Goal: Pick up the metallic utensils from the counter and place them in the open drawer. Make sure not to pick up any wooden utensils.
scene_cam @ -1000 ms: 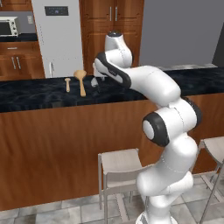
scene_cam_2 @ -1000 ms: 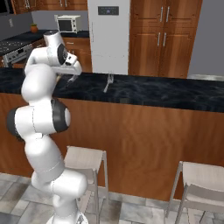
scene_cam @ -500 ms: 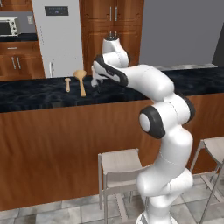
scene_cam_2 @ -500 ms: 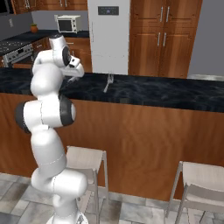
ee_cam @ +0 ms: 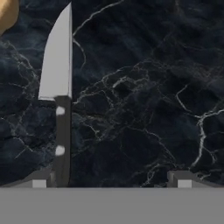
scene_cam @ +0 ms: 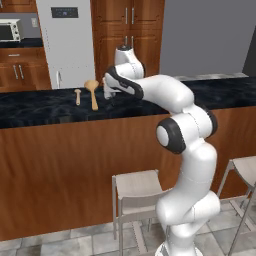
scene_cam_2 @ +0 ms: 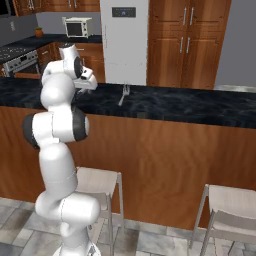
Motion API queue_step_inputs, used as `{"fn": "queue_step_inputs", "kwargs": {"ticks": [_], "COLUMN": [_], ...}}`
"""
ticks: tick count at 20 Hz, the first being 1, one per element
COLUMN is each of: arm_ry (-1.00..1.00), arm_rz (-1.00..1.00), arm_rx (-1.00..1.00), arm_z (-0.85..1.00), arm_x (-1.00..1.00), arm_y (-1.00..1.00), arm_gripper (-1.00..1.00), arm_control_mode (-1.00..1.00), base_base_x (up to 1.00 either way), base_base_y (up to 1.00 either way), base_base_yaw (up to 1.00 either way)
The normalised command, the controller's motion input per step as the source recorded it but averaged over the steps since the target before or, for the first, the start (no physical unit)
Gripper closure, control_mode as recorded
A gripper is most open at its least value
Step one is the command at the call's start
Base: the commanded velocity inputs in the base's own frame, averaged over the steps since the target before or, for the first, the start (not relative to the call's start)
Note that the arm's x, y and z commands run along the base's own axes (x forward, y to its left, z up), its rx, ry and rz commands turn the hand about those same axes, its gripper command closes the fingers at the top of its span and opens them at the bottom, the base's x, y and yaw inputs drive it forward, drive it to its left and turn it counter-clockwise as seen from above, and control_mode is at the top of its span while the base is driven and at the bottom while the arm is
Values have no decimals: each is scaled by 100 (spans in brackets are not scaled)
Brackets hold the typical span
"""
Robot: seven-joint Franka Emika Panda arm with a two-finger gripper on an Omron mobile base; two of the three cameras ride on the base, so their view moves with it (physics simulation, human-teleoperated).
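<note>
A metallic knife [ee_cam: 57, 65], with a grey blade and a dark riveted handle, lies flat on the black marbled counter [ee_cam: 144, 87]. My gripper [ee_cam: 111, 181] hangs open just above it, and the handle passes just inside my left fingertip [ee_cam: 40, 179]. In the left base view my gripper [scene_cam: 106, 92] is low over the counter [scene_cam: 45, 107], right of the wooden spoon [scene_cam: 92, 92] and a shorter wooden utensil [scene_cam: 77, 96]. A metallic fork [scene_cam_2: 123, 95] lies further right of my gripper [scene_cam_2: 89, 85]. The open drawer is out of view.
Stools [scene_cam: 136, 189] stand against the counter's wood-panelled front. Behind the counter are a white fridge [scene_cam_2: 125, 40], wood cabinets [scene_cam_2: 185, 40] and a microwave [scene_cam_2: 77, 27]. A tan wooden tip [ee_cam: 6, 13] shows beside the knife's point.
The arm's elbow and lower links have risen and straightened. The hand has stayed low over the counter by the wooden spoon, with its jaws still open.
</note>
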Motion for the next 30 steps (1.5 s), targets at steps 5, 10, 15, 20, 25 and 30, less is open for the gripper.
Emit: {"fn": "queue_step_inputs", "kwargs": {"ticks": [5,10,15,20,25,30], "arm_ry": [0,0,0,6,8,9], "arm_rz": [0,0,0,0,0,0], "arm_rx": [0,0,0,0,0,0], "arm_z": [0,0,-11,-19,-17,-22], "arm_x": [6,0,0,0,0,0], "arm_y": [26,34,11,0,-6,0], "arm_gripper": [-100,-100,-100,-100,-100,-100], "arm_control_mode": [-100,-100,-100,-100,-100,-100], "base_base_x": [0,0,0,0,0,0], "base_base_y": [0,0,0,0,0,0], "base_base_yaw": [0,0,0,0,0,0]}}
